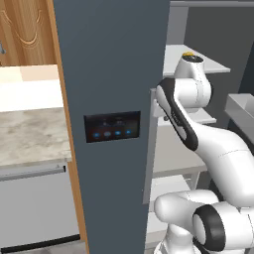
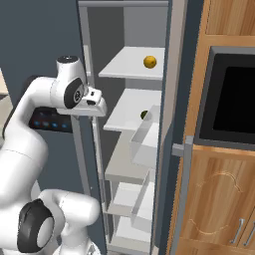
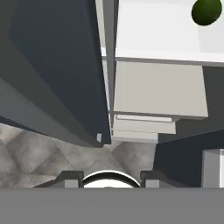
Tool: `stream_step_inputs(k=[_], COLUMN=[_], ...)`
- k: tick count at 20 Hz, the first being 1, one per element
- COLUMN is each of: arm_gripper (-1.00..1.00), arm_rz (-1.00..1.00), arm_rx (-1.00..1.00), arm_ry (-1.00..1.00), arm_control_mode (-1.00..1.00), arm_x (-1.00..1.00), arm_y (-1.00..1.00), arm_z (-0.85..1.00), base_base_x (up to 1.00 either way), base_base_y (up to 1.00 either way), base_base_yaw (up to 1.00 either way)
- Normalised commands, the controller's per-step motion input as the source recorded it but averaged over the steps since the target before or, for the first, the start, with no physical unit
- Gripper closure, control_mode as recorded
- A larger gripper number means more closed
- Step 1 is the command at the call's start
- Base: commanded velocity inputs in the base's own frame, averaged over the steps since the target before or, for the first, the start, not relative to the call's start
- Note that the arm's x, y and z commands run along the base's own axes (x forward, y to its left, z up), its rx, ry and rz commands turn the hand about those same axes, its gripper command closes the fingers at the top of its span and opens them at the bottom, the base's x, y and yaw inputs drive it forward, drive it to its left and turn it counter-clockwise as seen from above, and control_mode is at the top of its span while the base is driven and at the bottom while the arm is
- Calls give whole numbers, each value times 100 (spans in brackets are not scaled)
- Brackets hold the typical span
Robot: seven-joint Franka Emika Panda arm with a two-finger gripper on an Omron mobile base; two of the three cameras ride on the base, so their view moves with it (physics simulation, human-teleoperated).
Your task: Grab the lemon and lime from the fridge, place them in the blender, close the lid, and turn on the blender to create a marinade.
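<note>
The fridge [image 1: 111, 74] stands open, its pale grey shelves [image 2: 132, 64] showing in the right base view. The lemon [image 2: 150, 62] lies on the upper shelf, and a sliver of the lemon [image 1: 187, 53] peeks over my arm in the left base view. The dark green lime [image 2: 144, 114] sits one shelf lower, half hidden by a clear bin; the hand view has the lime [image 3: 207, 11] at its top right. My hand [image 2: 93, 103] hangs at the fridge's left front edge, left of the lime. The gripper [image 3: 111, 177] is open and holds nothing. The blender and lid are out of view.
The dark fridge door with its blue-lit panel [image 1: 112, 127] rises close on my hand's left. Clear bins [image 2: 144, 139] jut out at the shelf fronts. A black oven [image 2: 234, 99] in wood cupboards stands to the right; a marble counter [image 1: 30, 134] lies left of the door.
</note>
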Motion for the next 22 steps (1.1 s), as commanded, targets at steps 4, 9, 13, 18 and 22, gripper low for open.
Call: stream_step_inputs(k=[4, 9, 13, 18, 22], arm_gripper=[-100, -100, -100, -100, -100], arm_rz=[5, -7, -26, -28, -20], arm_rx=[3, -23, -16, -7, 0], arm_ry=[-6, -7, -5, 7, 7], arm_control_mode=[-100, -100, -100, -100, -100], arm_x=[-17, -30, -57, -16, -3], arm_y=[-10, -18, -83, -88, -95], arm_z=[-26, -48, 6, 9, 0], base_base_x=[0, 0, 0, 0, 0], base_base_y=[0, 0, 0, 0, 0], base_base_yaw=[0, 0, 0, 0, 0])
